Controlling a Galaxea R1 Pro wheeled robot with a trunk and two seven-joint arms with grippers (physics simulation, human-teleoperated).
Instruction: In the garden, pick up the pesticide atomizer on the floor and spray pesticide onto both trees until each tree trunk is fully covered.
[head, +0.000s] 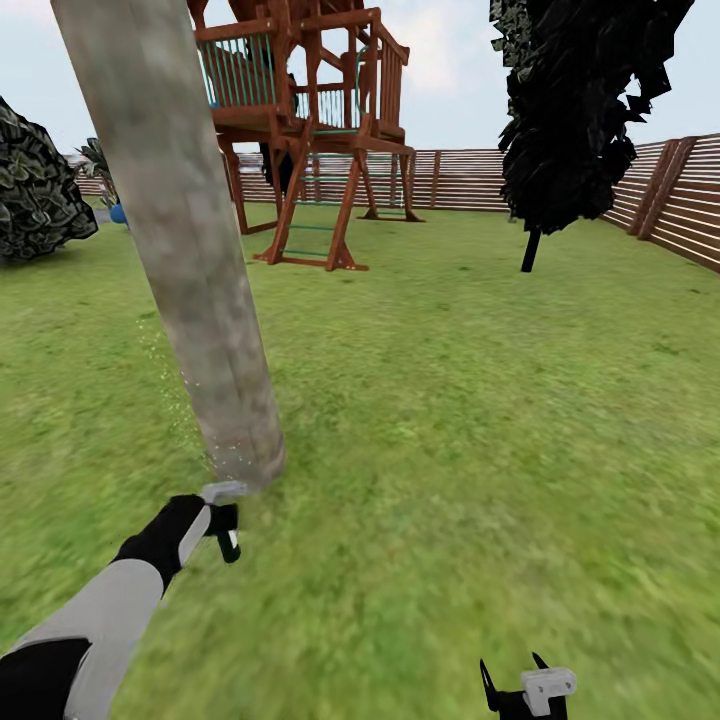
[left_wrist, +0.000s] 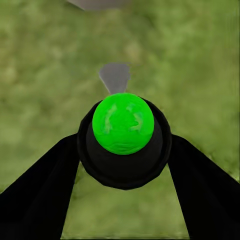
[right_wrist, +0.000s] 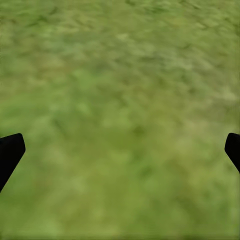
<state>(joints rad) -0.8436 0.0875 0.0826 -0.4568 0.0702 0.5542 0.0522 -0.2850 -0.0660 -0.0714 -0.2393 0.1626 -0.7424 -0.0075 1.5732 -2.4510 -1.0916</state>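
A thick beige-grey tree trunk (head: 190, 260) leans across the left of the head view, rooted in the grass floor (head: 450, 420). Just in front of its base, my left gripper (head: 222, 525) is shut on the pesticide atomizer (head: 225, 492), with the grey nozzle pointing at the trunk foot. In the left wrist view the atomizer (left_wrist: 122, 125) is a black round body with a bright green cap, held between my two black fingers (left_wrist: 40, 195). Fine whitish pesticide specks (head: 165, 390) float along the trunk's lower left side. My right gripper (head: 512, 680) hangs open over bare grass (right_wrist: 120, 100).
A brown wooden play tower with a ladder (head: 310, 120) stands behind the trunk. A narrow all-black tree (head: 570, 110) rises at the right. Dark green mottled foliage (head: 35, 195) sits at the far left. A slatted wooden fence (head: 680, 200) bounds the back and right.
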